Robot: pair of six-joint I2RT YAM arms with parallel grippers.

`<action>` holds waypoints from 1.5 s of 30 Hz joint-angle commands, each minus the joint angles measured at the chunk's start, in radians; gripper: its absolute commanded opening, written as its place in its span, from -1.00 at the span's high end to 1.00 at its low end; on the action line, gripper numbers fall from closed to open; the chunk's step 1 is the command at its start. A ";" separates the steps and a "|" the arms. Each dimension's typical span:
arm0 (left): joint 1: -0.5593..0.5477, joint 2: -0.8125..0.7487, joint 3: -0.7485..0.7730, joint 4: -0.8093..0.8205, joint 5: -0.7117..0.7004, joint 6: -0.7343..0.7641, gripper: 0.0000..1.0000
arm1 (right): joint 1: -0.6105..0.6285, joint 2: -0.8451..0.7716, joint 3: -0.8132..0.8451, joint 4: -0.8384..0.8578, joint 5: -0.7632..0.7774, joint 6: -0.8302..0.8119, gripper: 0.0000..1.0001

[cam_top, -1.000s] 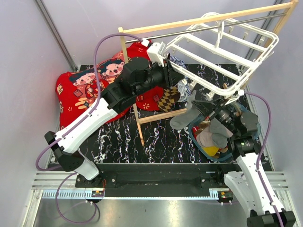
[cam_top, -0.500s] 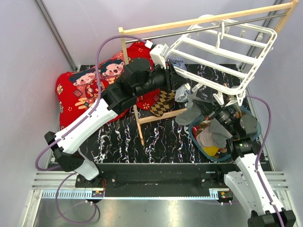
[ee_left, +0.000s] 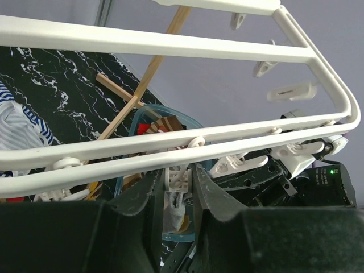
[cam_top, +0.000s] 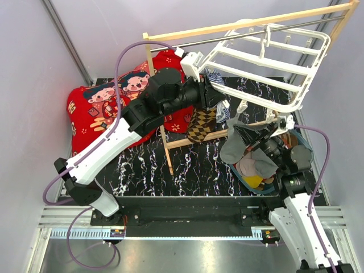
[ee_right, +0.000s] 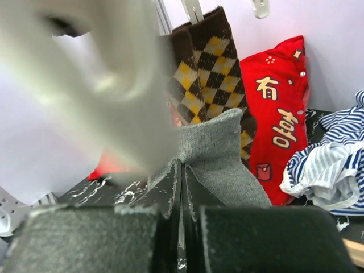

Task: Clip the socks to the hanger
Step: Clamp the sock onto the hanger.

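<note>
The white grid hanger point(cam_top: 267, 60) hangs tilted from the wooden rack. My left gripper point(cam_top: 211, 94) is at its near left edge. In the left wrist view the gripper point(ee_left: 176, 170) is shut on a white clip peg point(ee_left: 181, 181) under the hanger's rail point(ee_left: 170, 145). My right gripper point(cam_top: 259, 139) is shut on a plain grey sock point(cam_top: 236, 145) and holds it up below the hanger's near edge. The right wrist view shows the gripper point(ee_right: 182, 166) pinching the grey sock point(ee_right: 219, 151). Checkered socks point(cam_top: 202, 122) hang clipped point(ee_right: 207, 68).
A teal basket point(cam_top: 254, 186) with more socks sits at the right, under my right gripper. The wooden pole rack point(cam_top: 227, 25) spans the back. A red cushion point(cam_top: 96, 105) lies at the left. A blue-and-white striped cloth point(ee_right: 330, 165) lies on the table near the checkered socks.
The hanger's near right corner has swung up and to the right. My right gripper has turned with the grey sock under the hanger's edge. My left gripper stays on the hanger.
</note>
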 commanded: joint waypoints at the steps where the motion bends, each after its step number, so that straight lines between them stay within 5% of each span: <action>1: -0.008 0.017 0.063 -0.002 0.000 -0.005 1.00 | 0.006 0.046 0.011 0.159 -0.015 -0.043 1.00; 14: -0.009 0.060 0.104 -0.034 -0.008 0.001 1.00 | 0.006 0.144 0.054 0.325 -0.018 -0.043 1.00; 45: -0.011 0.080 0.111 -0.051 0.013 0.021 1.00 | 0.006 0.207 0.106 0.409 -0.030 0.024 1.00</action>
